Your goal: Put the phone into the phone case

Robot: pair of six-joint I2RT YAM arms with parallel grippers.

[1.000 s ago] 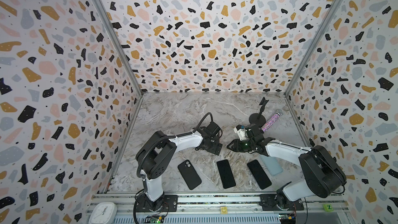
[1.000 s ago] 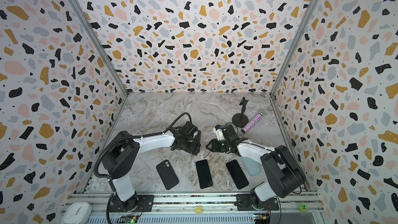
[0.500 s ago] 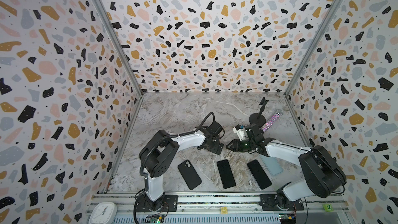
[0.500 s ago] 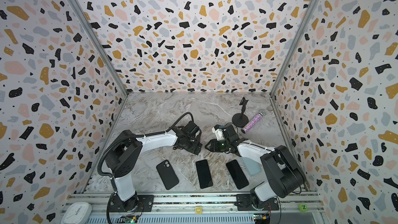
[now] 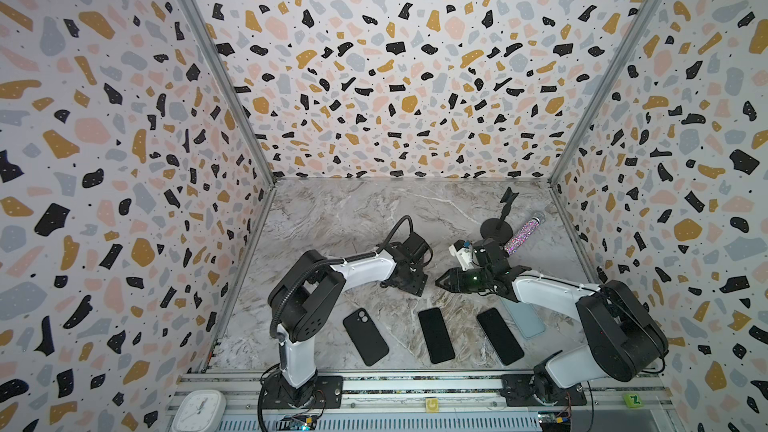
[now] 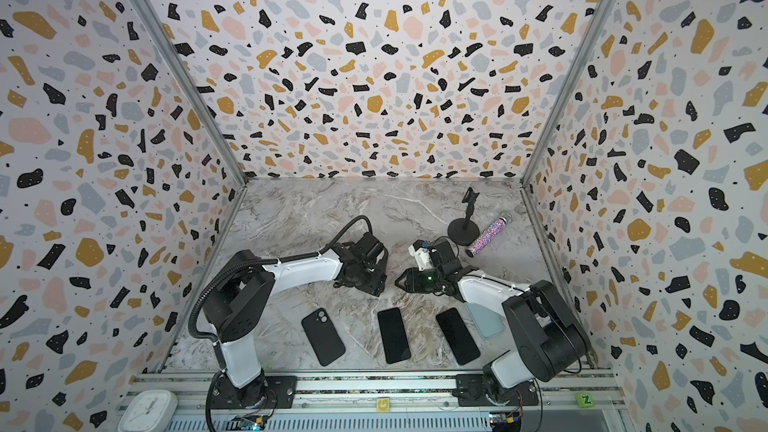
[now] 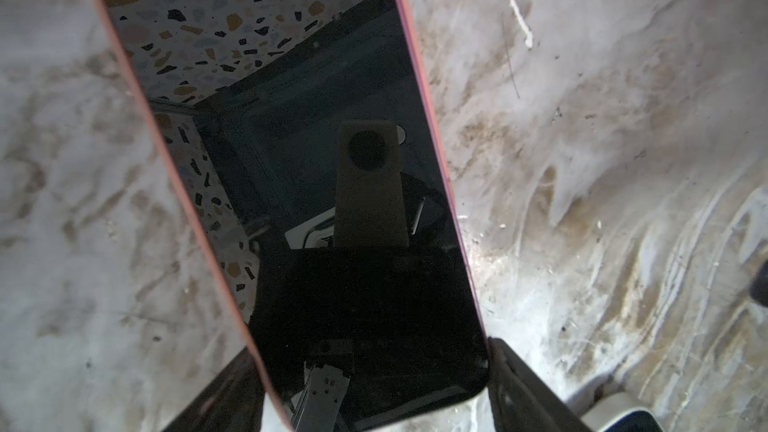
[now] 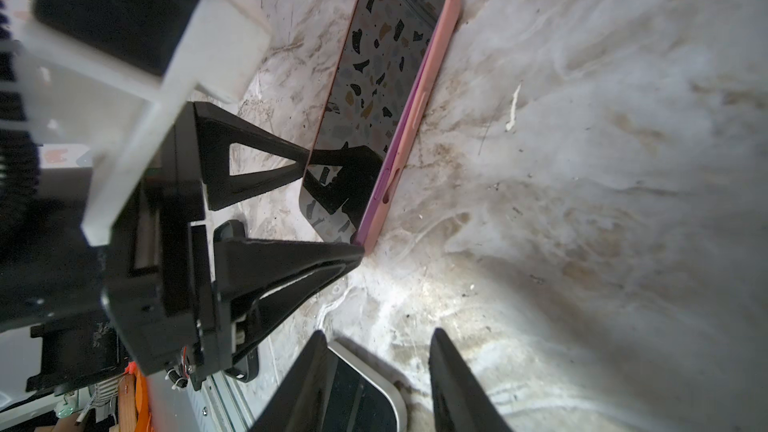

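The left gripper point(image 7: 370, 347) clasped the phone point(image 7: 311, 201) at its near end, a fingertip against each long edge. The phone lay screen-up on the table point(image 7: 623, 160). The right gripper point(image 8: 377, 332) hung nearby, jaws apart and empty.

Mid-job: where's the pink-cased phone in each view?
Both top views: not distinguishable, under the left end effector.
Left wrist: pink-cased phone fills the centre.
Right wrist: phone sits upper middle.
Shared landmark: left end effector, fingers against the phone's sides.

My left claw point(image 8: 334, 201) angles down, fingers point(image 8: 291, 255) set wide; my right claw point(image 5: 439, 282) hovers low opposite, partly parted.
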